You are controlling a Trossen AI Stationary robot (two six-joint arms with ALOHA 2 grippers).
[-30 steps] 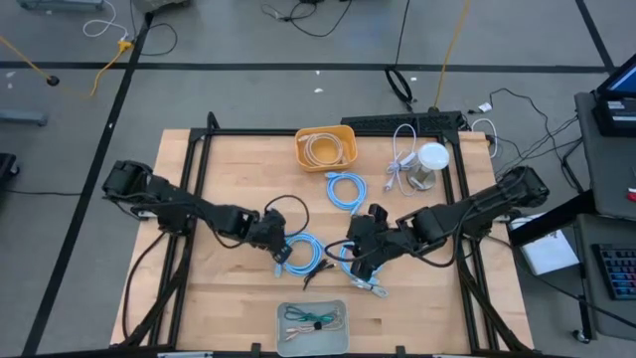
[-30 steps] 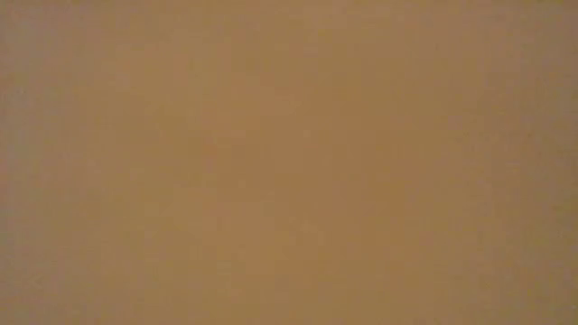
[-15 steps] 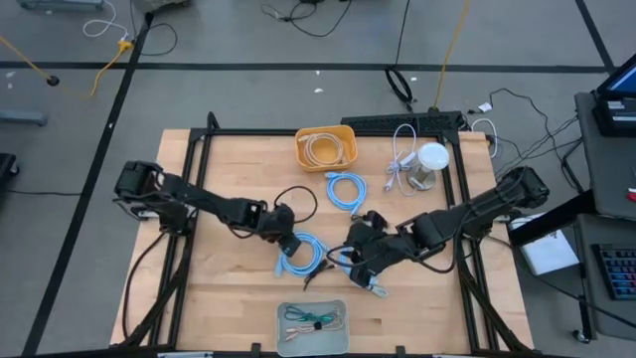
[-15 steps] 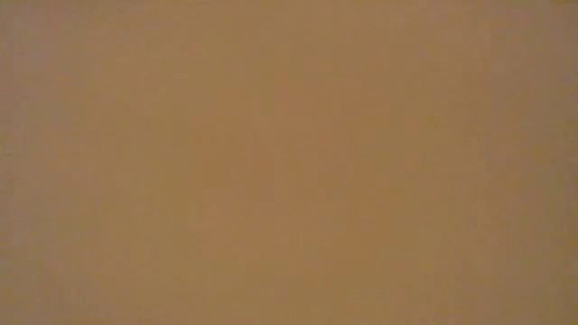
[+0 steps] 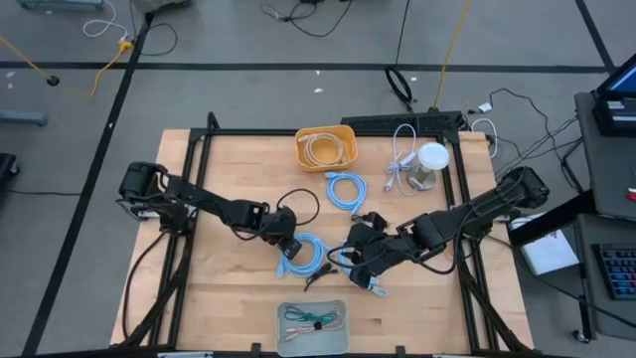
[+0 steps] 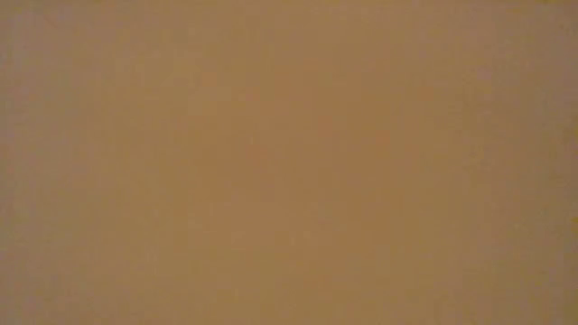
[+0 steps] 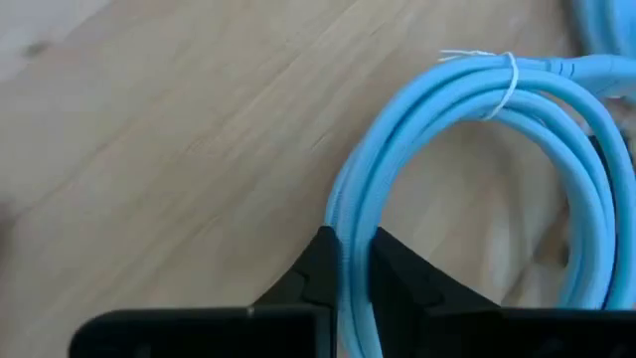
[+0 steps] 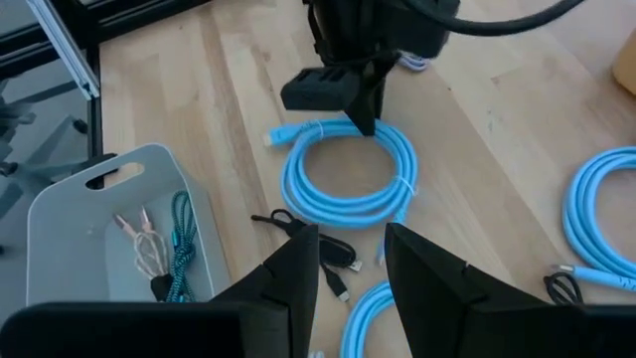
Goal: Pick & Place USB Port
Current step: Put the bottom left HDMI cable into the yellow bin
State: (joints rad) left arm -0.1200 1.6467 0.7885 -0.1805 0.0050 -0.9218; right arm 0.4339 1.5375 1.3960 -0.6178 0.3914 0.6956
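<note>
Two arms: low over a wooden worktop (image 5: 229, 159), grey floor around
Left tool (image 7: 348, 261): clamped on blue cable coil (image 7: 477, 109)
Right tool (image 8: 348, 264): fingers apart, above black USB cable (image 8: 323, 249)
Grey tray (image 8: 70, 199): near front edge

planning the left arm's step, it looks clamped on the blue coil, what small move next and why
Probably a short lift straight up. The left gripper has its fingers pinched on the light blue cable coil, which lies on the table beside a black cable; lifting should clear it.
</note>
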